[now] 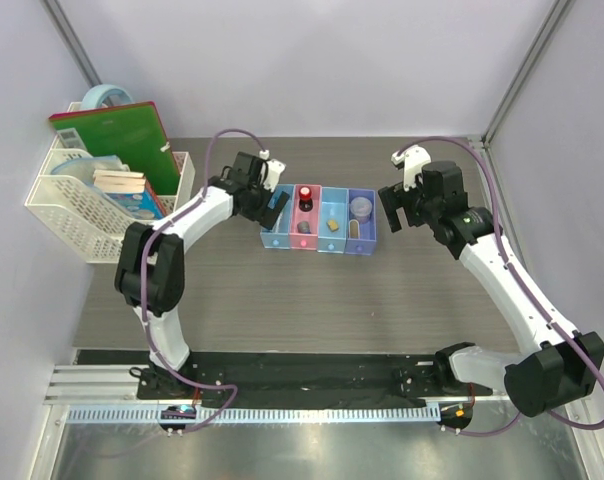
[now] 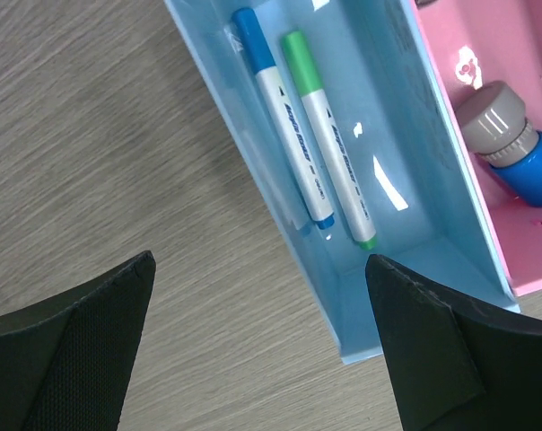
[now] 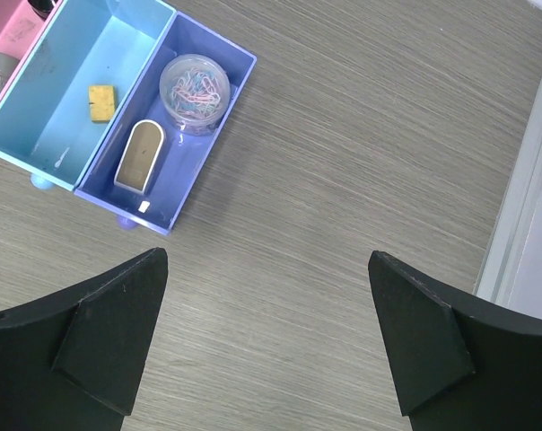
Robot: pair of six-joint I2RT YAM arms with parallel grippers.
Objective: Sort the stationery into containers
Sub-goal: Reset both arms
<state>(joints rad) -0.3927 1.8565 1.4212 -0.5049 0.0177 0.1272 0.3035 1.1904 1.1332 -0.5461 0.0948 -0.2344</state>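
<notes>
Four joined containers (image 1: 319, 245) stand mid-table. The left light blue bin (image 2: 406, 153) holds a blue-capped pen (image 2: 284, 126) and a green-capped pen (image 2: 329, 135) side by side. In the pink bin (image 2: 450, 108) lie a grey-and-blue item (image 2: 509, 148) and a red-and-black knob (image 1: 305, 195). A yellow block (image 3: 101, 100) sits in the other light blue bin (image 3: 47, 117). The purple bin (image 3: 186, 171) holds a round tub of clips (image 3: 195, 90) and a small beige arched piece (image 3: 141, 154). My left gripper (image 2: 260, 260) hangs open over the left bin's near corner. My right gripper (image 3: 268, 254) is open over bare table, right of the bins.
A white mesh basket (image 1: 82, 210) at the far left holds a green book (image 1: 122, 135), notebooks and a light blue tape roll (image 1: 107, 97). The enclosure's white wall (image 3: 522, 206) runs along the table's right edge.
</notes>
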